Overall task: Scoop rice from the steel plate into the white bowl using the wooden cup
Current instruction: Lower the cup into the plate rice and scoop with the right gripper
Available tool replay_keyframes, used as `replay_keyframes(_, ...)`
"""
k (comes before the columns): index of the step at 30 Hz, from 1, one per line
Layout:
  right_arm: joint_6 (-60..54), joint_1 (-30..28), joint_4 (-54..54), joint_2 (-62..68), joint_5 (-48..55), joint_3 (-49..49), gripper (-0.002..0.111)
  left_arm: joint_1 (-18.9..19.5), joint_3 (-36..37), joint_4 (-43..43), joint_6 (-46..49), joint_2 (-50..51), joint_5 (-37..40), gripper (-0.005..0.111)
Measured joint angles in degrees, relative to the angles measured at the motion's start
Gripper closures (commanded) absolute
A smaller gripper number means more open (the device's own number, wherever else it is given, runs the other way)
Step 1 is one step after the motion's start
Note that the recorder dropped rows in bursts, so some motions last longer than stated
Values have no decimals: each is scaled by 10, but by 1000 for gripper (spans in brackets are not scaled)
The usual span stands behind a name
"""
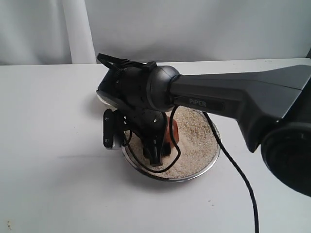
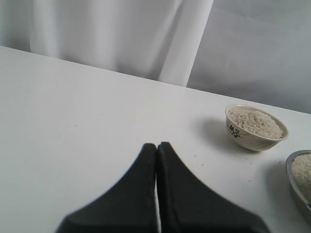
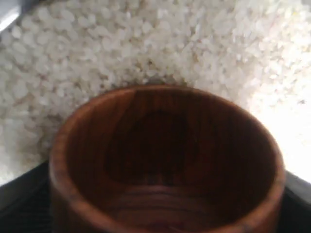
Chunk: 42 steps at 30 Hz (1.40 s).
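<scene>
White table carries the steel plate. Right gripper, jaws spread wide, clamps the empty wooden cup at the plate's rice. Risk: a steep push spills grains over the plate rim.

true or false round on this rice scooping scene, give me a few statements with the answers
1. The wooden cup is empty inside. True.
2. The white bowl has nothing in it. False: it already holds a mound of rice.
3. The left gripper has its fingers pressed together, holding nothing. True.
4. The wooden cup hangs over the white bowl. False: it is down at the rice in the steel plate.
</scene>
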Motion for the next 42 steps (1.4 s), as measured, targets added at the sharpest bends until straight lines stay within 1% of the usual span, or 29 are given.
replay_keyframes(8, 28, -24, -69, 0, 1, 8, 108, 0, 0, 0, 0, 0, 0, 107)
replay_keyframes(12, 28, -24, -77, 0, 1, 8, 108, 0, 0, 0, 0, 0, 0, 107)
replay_keyframes(22, 7, -24, -146, 0, 1, 8, 108, 0, 0, 0, 0, 0, 0, 107)
replay_keyframes(31, -14, -24, -153, 16, 1, 8, 108, 0, 0, 0, 0, 0, 0, 107)
replay_keyframes(37, -17, -24, -160, 50, 1, 8, 108, 0, 0, 0, 0, 0, 0, 107)
replay_keyframes(42, -14, -24, -161, 52, 1, 8, 108, 0, 0, 0, 0, 0, 0, 107)
